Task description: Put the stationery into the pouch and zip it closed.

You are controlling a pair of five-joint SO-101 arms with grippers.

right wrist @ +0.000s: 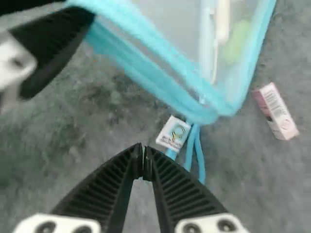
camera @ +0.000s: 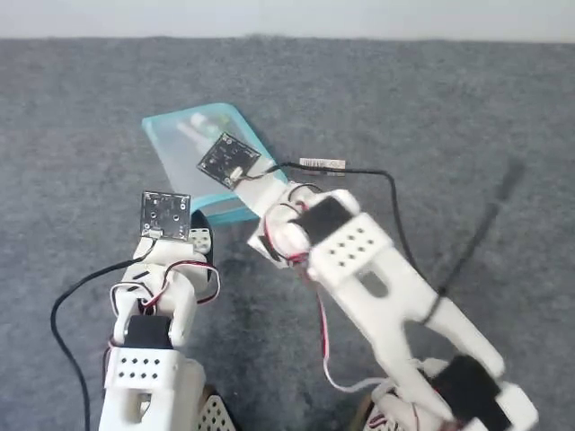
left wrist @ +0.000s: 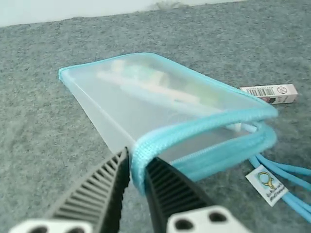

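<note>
Turquoise zip edging (left wrist: 204, 124) is pinched at its near corner by the left claw (left wrist: 136, 164), probably to steady the pouch (left wrist: 141, 97) and hold its mouth up. Just past that grip the two zip bands part, so the mouth looks unzipped. Pale stationery (left wrist: 146, 82) lies inside, further from the claw. The right claw (right wrist: 143, 154) is closed on nothing, its tips just short of the pull cord (right wrist: 195, 150) and tag (right wrist: 173, 134), and still on the move. Beyond the pouch a small box (left wrist: 270, 93) rests on the grey desk (left wrist: 39, 136), apparently left out.
</note>
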